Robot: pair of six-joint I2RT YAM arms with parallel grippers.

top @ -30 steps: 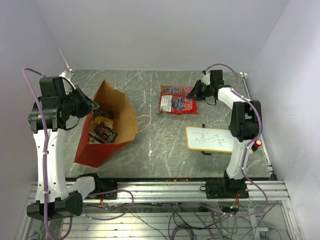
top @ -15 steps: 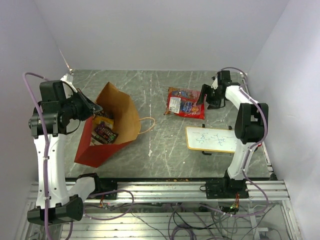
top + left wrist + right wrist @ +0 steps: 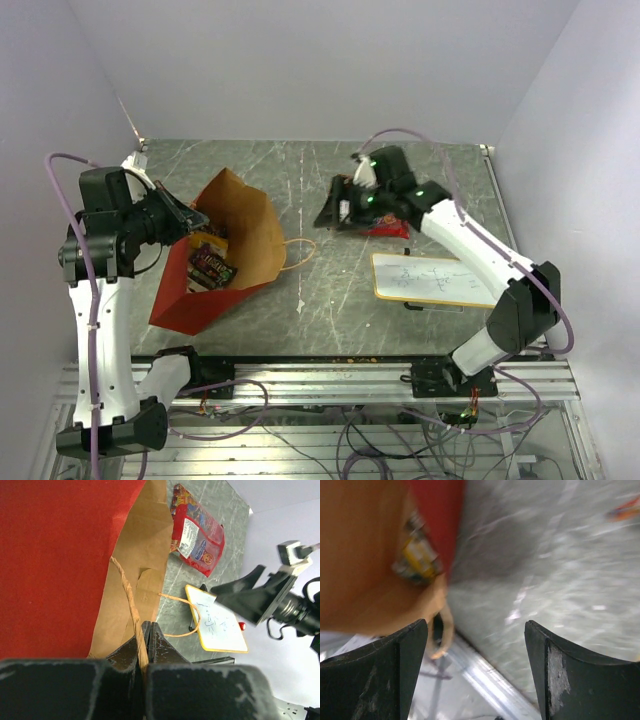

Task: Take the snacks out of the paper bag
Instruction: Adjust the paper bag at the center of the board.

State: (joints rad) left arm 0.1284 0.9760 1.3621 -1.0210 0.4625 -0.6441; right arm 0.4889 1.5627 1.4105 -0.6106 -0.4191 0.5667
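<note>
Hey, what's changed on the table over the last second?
The right pincer opened, let go of the large red snack bag after nudging it rightward, and swung left toward the paper bag. The left pincer stays shut on the bag's handle; the white board hasn't moved.

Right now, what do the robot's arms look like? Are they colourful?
The left arm and the right arm are both made of white tube-shaped links with chunky black joints. A thin purple cable loops along each one. Small green lights glow on the right arm. The right gripper has broad, black, scuffed fingers.
</note>
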